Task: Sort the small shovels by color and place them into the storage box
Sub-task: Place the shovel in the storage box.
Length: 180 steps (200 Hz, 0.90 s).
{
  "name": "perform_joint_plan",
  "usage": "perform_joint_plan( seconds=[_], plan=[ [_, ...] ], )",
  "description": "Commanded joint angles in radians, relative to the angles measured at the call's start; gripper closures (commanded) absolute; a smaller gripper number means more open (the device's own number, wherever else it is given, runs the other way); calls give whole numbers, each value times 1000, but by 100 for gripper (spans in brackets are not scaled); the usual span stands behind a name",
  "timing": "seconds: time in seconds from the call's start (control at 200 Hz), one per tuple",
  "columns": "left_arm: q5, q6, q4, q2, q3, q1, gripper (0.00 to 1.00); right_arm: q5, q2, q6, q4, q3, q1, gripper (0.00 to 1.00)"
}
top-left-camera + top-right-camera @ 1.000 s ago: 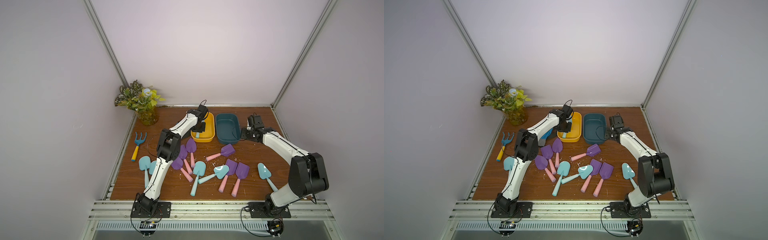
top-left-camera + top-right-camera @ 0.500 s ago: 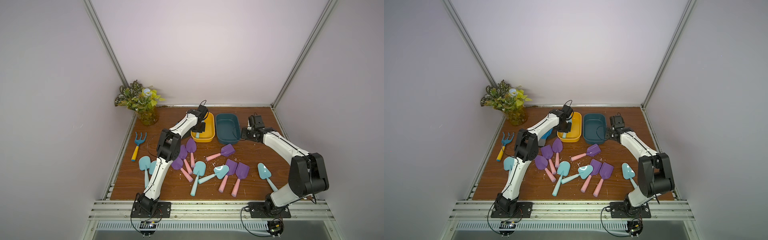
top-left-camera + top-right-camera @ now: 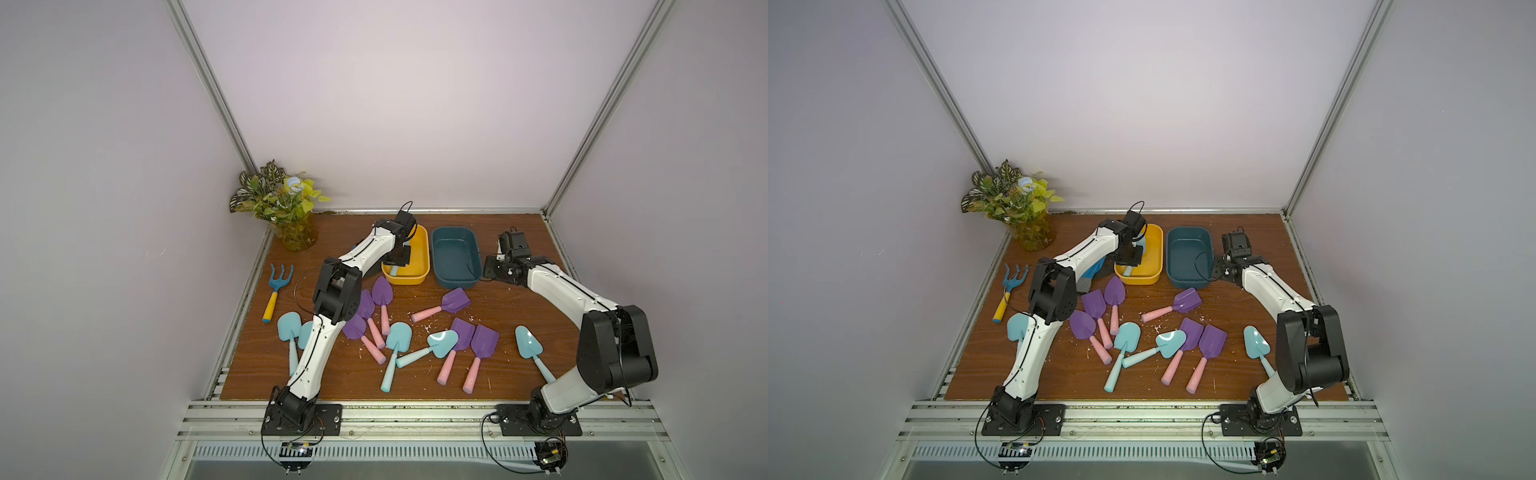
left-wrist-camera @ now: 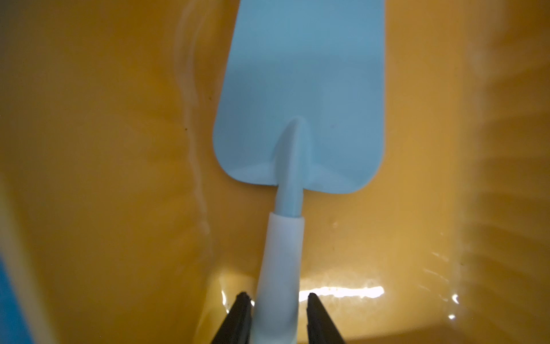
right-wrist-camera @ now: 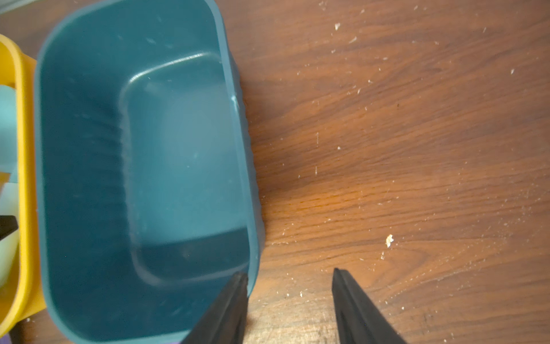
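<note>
A: Where is the shovel at the left arm?

B: The aqua shovel (image 4: 300, 98) lies flat on the floor of the yellow box (image 4: 104, 149), at the back of the table (image 3: 498, 316).

A: Is the left claw (image 4: 276, 297) gripping it?

B: I'd say not. Its jaws straddle the handle a little apart. One fingertip (image 4: 238, 315) looks to touch it, but beside the other a sliver of yellow shows, so nothing is clamped.

A: Which way does the shovel lie from the claw?

B: Straight ahead. The blade points away, toward the box's far end, and the handle runs back between the jaws. Its long axis follows the long side of the box. In both top views only the handle's end shows, at the box's near end under the wrist.

A: So how should the claw leave?

B: Upward, I judge. The fingertips flank the handle, so a sideways pull could drag it.

A: And the right claw (image 5: 290, 274)?

B: Its jaws stand wide apart and hold nothing. It sits low, just beside the teal box (image 5: 89, 178), with one fingertip over the rim. That box shows nothing inside.

A: Who takes the next one?

B: A purple shovel (image 3: 442, 305) lies just in front of the teal box. Its blade is toward the right claw and its pink handle slants away toward the pile. The right arm looks nearer.
</note>
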Motion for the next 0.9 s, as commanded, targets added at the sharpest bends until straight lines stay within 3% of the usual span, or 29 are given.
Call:
perform_joint_plan(
  seconds=[0.0, 0.28, 0.635, 0.786, 0.896],
  plan=[
    [15, -11, -20, 11, -17, 10, 65, -12, -22, 19, 16, -8, -3, 48],
    [-7, -11, -19, -18, -4, 11, 60, 7, -64, 15, 4, -37, -4, 48],
    [-23, -6, -17, -99, 127, -1, 41, -2, -84, 3, -8, -29, -19, 47],
    [-50, -24, -18, -155, 183, -12, 40, -27, -80, -15, -7, -23, -30, 47],
    [-108, -38, -19, -233, 140, -26, 40, -41, -69, -12, -8, -25, -34, 47]
  ],
)
